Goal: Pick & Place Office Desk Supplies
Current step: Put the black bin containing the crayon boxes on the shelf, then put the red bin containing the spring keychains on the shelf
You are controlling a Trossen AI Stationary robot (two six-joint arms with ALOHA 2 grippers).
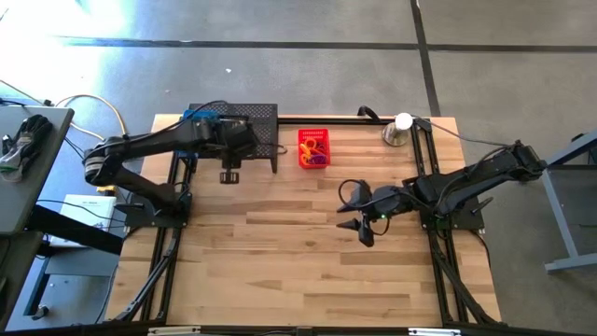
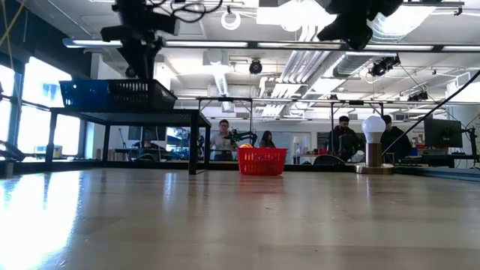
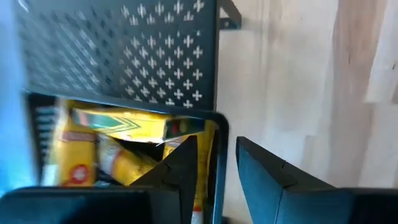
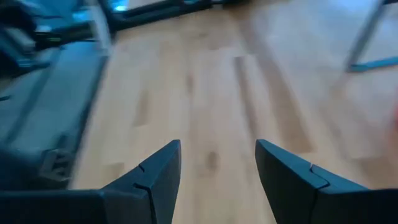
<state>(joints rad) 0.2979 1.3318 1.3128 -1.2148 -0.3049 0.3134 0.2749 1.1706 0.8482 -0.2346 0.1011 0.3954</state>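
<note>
Boxes [image 3: 118, 134] (yellow-and-white) inside black bin [image 3: 12, 124] on shelf [image 3: 124, 56]

Showing one red basket [image 1: 313, 147] of elastic loops, uncountable; one black mesh shelf [image 1: 244, 119]; one black tray [image 2: 116, 94] holding at least three yellow-and-white boxes [image 3: 127, 124]; one silver dome [image 1: 399, 130] with a white ball; two grippers [image 1: 230, 175] [image 1: 359, 227].

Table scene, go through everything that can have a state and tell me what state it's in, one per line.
left gripper: open, empty, over the black mesh shelf's edge
right gripper: open, empty, above bare table
red basket: upright on the table, holding colourful small items
black bin: on top of the black mesh shelf, holding yellow boxes
silver dome with white ball: upright at the table's far edge
</note>
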